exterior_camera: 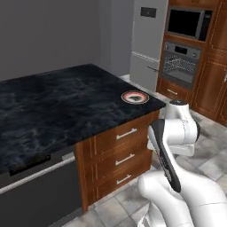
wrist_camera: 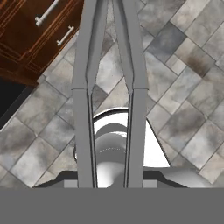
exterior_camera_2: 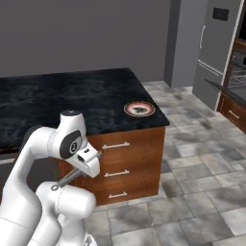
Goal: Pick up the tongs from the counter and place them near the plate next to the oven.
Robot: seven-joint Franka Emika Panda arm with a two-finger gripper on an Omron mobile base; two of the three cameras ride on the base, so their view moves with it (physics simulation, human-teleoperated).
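The gripper (exterior_camera_2: 92, 165) hangs low in front of the bench, over the grey-tiled floor (exterior_camera_2: 192, 192). It is pressed together on the tongs (exterior_camera_2: 68, 179). In the right base view they stick out of it as a thin grey rod slanting down and to the left, against the robot's own white body. In the hand view the tongs (wrist_camera: 83, 109) run as 2 long grey arms from the bottom edge up to the top. The arms stand apart low down and lean toward each other higher up, with floor tiles behind them.

Just beyond the gripper is a brown wooden cabinet with 3 drawers (exterior_camera: 126, 155), each with a silver bar handle. Left of the drawers, under the same top, sits the oven (exterior_camera: 35, 190), a dark front with a light grey handle bar across it. This cabinet front and the edge of the top lie between the gripper and the upper surface.

Above them lies the bench (exterior_camera: 53, 106), glossy black stone with bluish marbling. The plate (exterior_camera: 135, 97) rests flat near its right-hand corner, above the drawers. It has a red-orange rim, a pale ring and a dark centre. The tongs are well below the plate and off the stone, held in the air.

Farther off, across the floor, a tall grey fridge (exterior_camera: 148, 44) stands against the wall. Beside it, set in brown cabinets, are a wall oven (exterior_camera: 181, 64) and above it a microwave (exterior_camera: 188, 22). A small dark panel (exterior_camera: 148, 12) sits high on the fridge door. Any marks on it are too small to read.
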